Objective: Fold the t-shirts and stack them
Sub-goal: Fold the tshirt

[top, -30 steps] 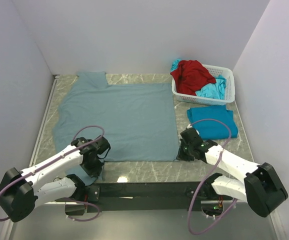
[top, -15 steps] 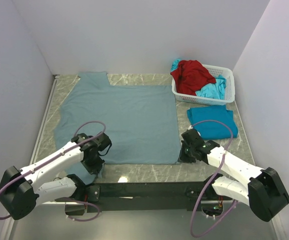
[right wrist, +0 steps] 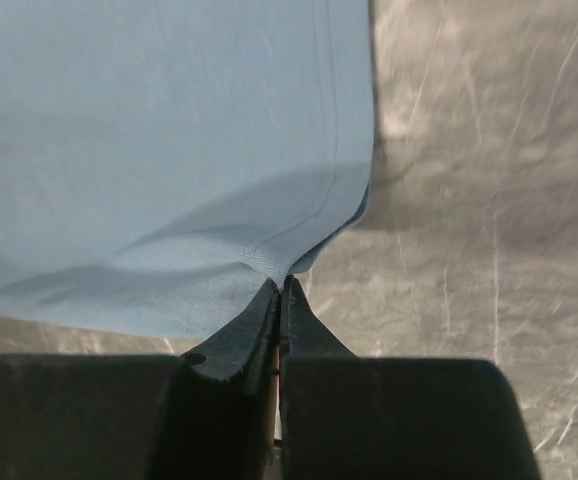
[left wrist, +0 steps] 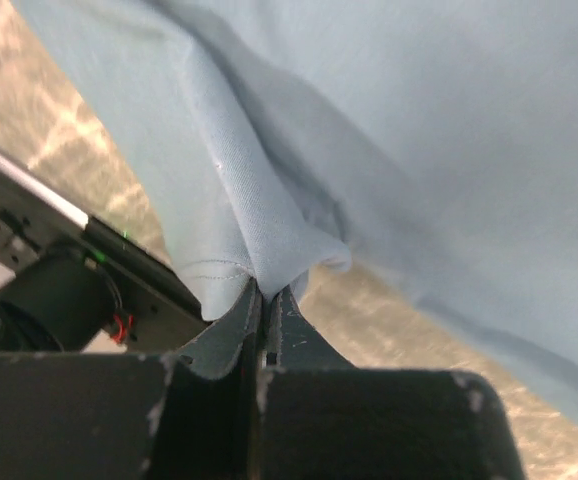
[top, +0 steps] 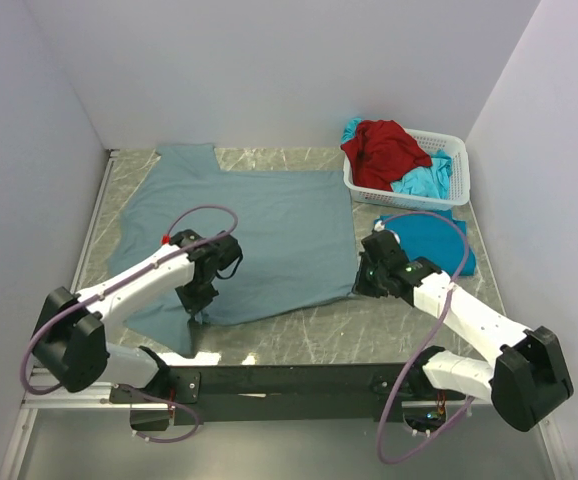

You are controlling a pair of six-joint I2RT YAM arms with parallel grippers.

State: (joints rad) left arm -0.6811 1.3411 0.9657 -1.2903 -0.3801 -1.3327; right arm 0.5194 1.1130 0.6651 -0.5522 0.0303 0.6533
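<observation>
Grey-blue t-shirt (top: pixel 259 225): first fold barely begun; left gripper clamped on near sleeve, right gripper on near hem corner; turquoise t-shirt (top: pixel 424 245) seemingly folded; red t-shirt (top: pixel 381 150), second turquoise t-shirt (top: pixel 424 183) wait in basket (top: pixel 409 201).

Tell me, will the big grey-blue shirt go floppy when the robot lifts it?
Probably floppy: the grey-blue t-shirt bunches into soft folds where the left tool pinches its near sleeve. It will likely sag in the middle, as the cloth drapes loosely away from the right tool. It looks thin, so probably light.
</observation>
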